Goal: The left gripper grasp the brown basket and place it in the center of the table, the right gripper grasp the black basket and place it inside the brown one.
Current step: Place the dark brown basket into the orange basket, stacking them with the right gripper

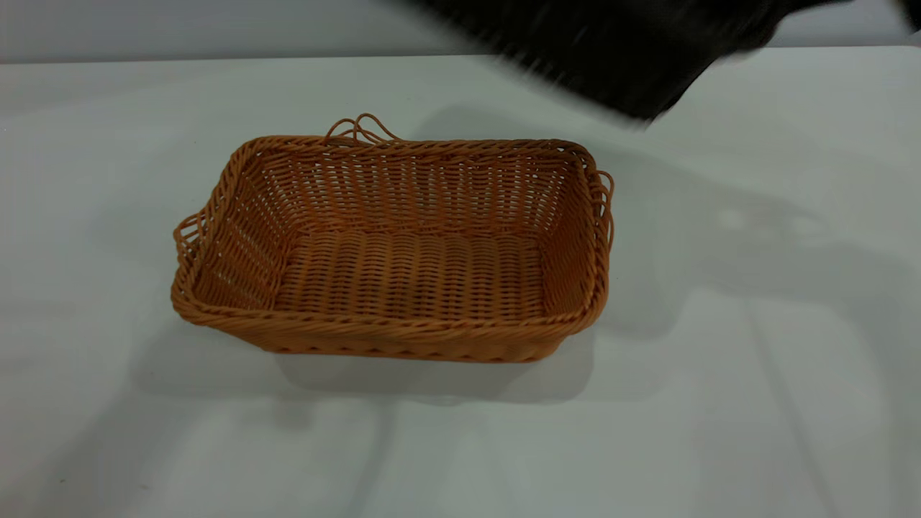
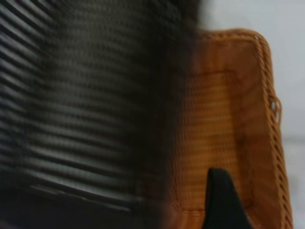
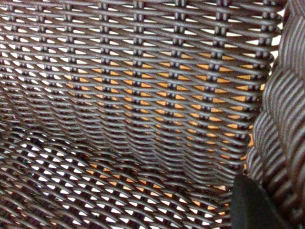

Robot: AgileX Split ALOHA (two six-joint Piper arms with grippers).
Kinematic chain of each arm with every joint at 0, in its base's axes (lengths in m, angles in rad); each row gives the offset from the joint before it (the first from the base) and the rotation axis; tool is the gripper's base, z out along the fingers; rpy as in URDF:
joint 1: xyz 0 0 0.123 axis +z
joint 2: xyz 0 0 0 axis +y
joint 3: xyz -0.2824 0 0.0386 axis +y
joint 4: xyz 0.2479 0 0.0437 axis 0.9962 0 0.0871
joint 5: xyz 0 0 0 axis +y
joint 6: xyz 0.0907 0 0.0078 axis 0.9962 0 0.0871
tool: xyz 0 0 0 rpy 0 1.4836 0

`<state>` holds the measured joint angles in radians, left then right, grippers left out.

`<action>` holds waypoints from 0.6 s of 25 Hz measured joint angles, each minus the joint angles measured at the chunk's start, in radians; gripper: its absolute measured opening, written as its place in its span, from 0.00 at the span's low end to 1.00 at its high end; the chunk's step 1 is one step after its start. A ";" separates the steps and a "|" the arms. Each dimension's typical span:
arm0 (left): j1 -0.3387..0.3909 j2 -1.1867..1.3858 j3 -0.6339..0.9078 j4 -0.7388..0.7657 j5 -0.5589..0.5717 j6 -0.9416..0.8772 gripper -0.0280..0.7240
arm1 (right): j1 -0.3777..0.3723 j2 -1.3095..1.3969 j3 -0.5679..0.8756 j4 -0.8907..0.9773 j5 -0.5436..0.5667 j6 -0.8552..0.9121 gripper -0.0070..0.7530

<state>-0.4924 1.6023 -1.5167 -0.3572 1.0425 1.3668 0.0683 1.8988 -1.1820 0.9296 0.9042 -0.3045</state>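
Note:
The brown basket (image 1: 392, 248) stands upright and empty in the middle of the table (image 1: 755, 403). The black basket (image 1: 611, 50) hangs in the air above the table's far right, tilted and blurred by motion. In the right wrist view the black basket's weave (image 3: 133, 109) fills the picture, with orange showing through it. My right gripper (image 3: 276, 200) is shut on its braided rim (image 3: 283, 114), one finger (image 3: 255, 205) inside the wall. My left gripper (image 2: 152, 210) hovers over the brown basket (image 2: 224, 119), one finger (image 2: 224, 200) showing, holding nothing. The black basket (image 2: 81, 105) sweeps past it.
The tabletop around the brown basket is bare white, with arm shadows (image 1: 777, 244) to its right. The table's far edge (image 1: 216, 59) meets a grey wall. Of my arms, only the right one's gripper shows in the exterior view.

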 joint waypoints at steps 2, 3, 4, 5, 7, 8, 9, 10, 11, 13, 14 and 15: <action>0.000 -0.050 0.000 0.000 -0.006 -0.019 0.55 | 0.080 0.022 0.000 -0.036 -0.001 0.015 0.12; 0.000 -0.071 0.000 0.000 -0.008 -0.030 0.55 | 0.109 0.036 0.000 -0.046 -0.006 0.018 0.12; 0.000 -0.088 0.000 0.000 -0.009 -0.041 0.55 | 0.140 0.049 0.000 -0.052 -0.015 0.021 0.12; 0.000 -0.098 0.000 0.000 -0.009 -0.051 0.55 | 0.166 0.066 0.000 -0.052 -0.025 0.022 0.12; 0.000 -0.112 0.000 0.000 -0.008 -0.076 0.55 | 0.199 0.100 0.000 -0.052 -0.047 0.023 0.12; 0.000 -0.115 0.000 0.000 -0.007 -0.088 0.55 | 0.209 0.113 0.000 -0.052 -0.057 0.023 0.12; 0.000 -0.116 0.000 0.000 -0.006 -0.102 0.55 | 0.213 0.129 0.000 -0.053 -0.065 0.025 0.12; 0.000 -0.116 0.000 0.000 -0.007 -0.112 0.55 | 0.213 0.144 -0.001 -0.059 -0.069 0.026 0.12; 0.000 -0.116 0.000 0.000 -0.006 -0.120 0.55 | 0.213 0.156 -0.001 -0.068 -0.075 0.028 0.12; 0.000 -0.116 0.000 0.000 -0.006 -0.126 0.55 | 0.213 0.181 -0.001 -0.079 -0.089 0.030 0.12; 0.000 -0.116 0.000 0.000 -0.006 -0.128 0.55 | 0.213 0.190 -0.001 -0.080 -0.096 0.030 0.12; 0.000 -0.116 0.000 0.000 -0.006 -0.128 0.55 | 0.213 0.194 -0.001 -0.080 -0.101 0.029 0.12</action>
<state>-0.4924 1.4864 -1.5167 -0.3572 1.0366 1.2383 0.2810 2.0927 -1.1830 0.8499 0.8031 -0.2750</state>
